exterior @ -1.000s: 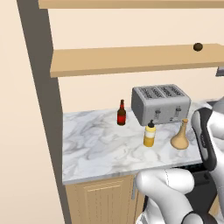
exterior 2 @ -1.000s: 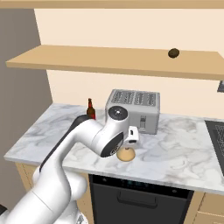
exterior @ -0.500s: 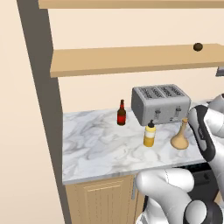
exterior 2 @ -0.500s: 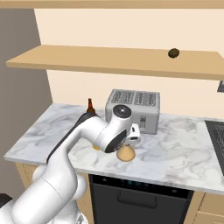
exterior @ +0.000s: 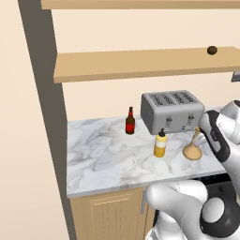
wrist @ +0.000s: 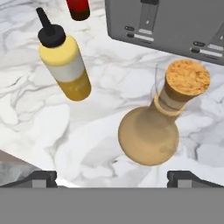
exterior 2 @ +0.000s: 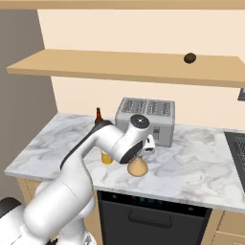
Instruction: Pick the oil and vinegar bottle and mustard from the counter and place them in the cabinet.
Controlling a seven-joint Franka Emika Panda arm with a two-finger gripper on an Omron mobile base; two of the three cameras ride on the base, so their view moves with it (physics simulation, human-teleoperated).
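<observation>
Standing upright on the counter (exterior: 103, 159), the oil and vinegar bottle (wrist: 155, 122), a tan flask with round belly, thin neck and cork stopper, just in front of a grey toaster (exterior: 171, 110). Seen from above in the hand view, with the cork tilted toward the toaster's front panel and the belly lying ahead of the two dark fingertips (wrist: 40, 178) at the lower edge. Gripper (wrist: 111, 180) spread wide, fingertips well apart, short of the flask and touching nothing, holding nothing. Beside the flask, apart from it, the mustard (wrist: 63, 61), a yellow squeeze bottle with a paler band and a dark pointed nozzle, also upright on the marble. Behind the mustard, near the toaster's corner, a small dark red bottle (exterior: 130, 122) with a red neck. In the left base view, flask (exterior: 193, 149) partly hidden by the white arm at the right edge, mustard (exterior: 160, 144) to its left. In the right base view, flask belly (exterior 2: 137, 167) showing under the wrist, mustard (exterior 2: 106, 157) mostly hidden behind the arm. Above the counter, the cabinet (exterior: 140, 64), light wood plank shelves with a dark grey upright panel at the left, and a small dark round object (exterior: 212, 50) resting on the lower shelf toward the right.
</observation>
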